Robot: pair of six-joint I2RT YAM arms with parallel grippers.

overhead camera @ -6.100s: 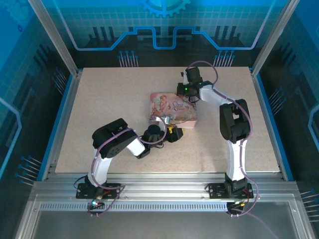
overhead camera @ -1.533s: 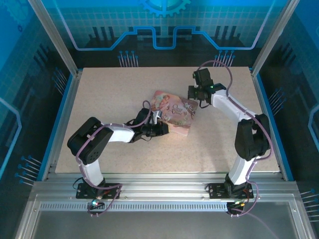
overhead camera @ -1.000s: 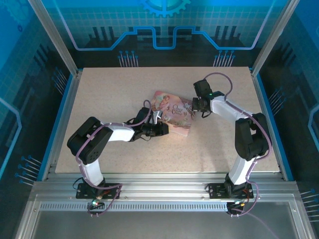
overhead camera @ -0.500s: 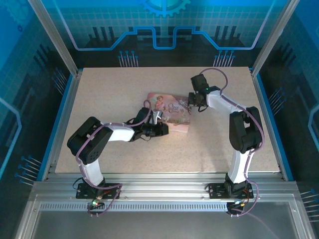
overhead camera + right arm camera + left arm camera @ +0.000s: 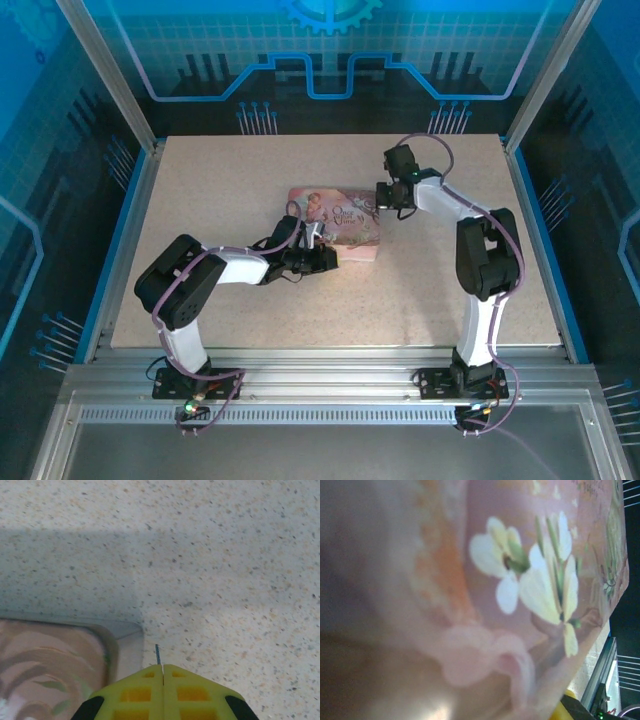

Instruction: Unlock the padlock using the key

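Observation:
The padlock is hidden from me. My right gripper [image 5: 386, 196] sits at the right end of the pink illustrated tin [image 5: 335, 222]. Its yellow fingers [image 5: 135, 695] are pressed together on the key [image 5: 157, 655], whose thin metal blade sticks out past the tips, just above the speckled table and beside the tin's rounded corner [image 5: 107, 645]. My left gripper [image 5: 322, 258] lies low against the tin's near edge. The tin's flowered side [image 5: 530, 575] is pressed close to the left wrist camera and hides the jaws. A yellow scrap [image 5: 563, 710] at the bottom edge is too blurred to name.
The tin lies near the middle of the speckled tabletop [image 5: 220, 180]. Aluminium posts and blue panels [image 5: 110, 90] wall in the left, right and back sides. Open tabletop lies at the far left and the front right.
The tin has swung from a slant to lie nearly square to the table and has shifted left. My right gripper moved back and left along its right end. The left arm moved left, then stayed put.

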